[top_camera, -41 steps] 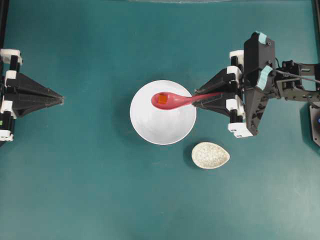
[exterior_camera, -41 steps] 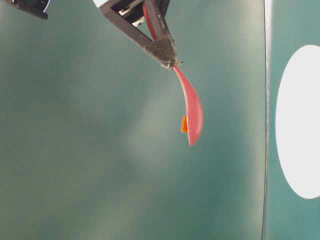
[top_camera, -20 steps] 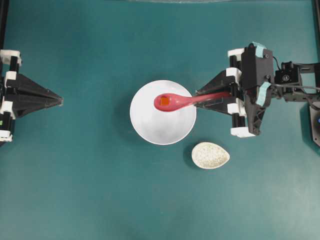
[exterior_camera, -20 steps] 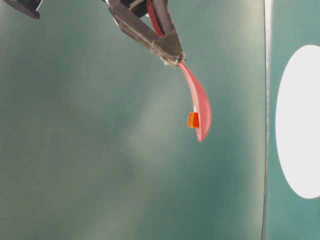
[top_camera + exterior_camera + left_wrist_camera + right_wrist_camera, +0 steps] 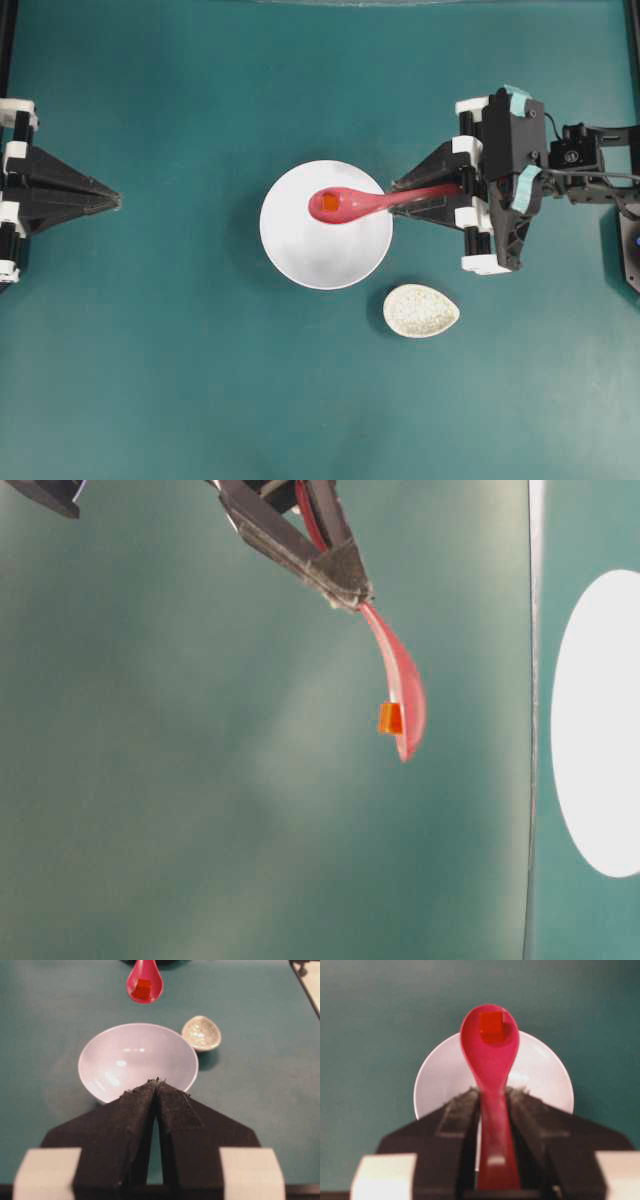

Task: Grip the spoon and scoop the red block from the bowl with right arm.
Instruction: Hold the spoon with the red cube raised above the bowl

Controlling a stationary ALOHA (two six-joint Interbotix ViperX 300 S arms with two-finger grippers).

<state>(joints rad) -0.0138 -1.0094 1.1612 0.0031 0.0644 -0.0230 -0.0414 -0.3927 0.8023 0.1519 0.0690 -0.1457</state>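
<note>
At frame centre the right arm's gripper point(image 5: 398, 197) clenches the spoon point(image 5: 365, 203) by its handle, the red block point(image 5: 329, 202) in its scoop above the bowl point(image 5: 326, 225) (speckled rest point(image 5: 421, 310) lower right). Left gripper point(image 5: 117, 200) jaws pressed together, holding nothing.

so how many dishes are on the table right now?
2. A large round white bowl sits at the table's centre, under the glossy pink-red spoon. A small speckled beige egg-shaped rest lies apart from it, toward the right arm's side. Nothing appears hidden.

block point(image 5: 329, 202) in spoon point(image 5: 352, 203) — above bowl point(image 5: 325, 255)
</note>
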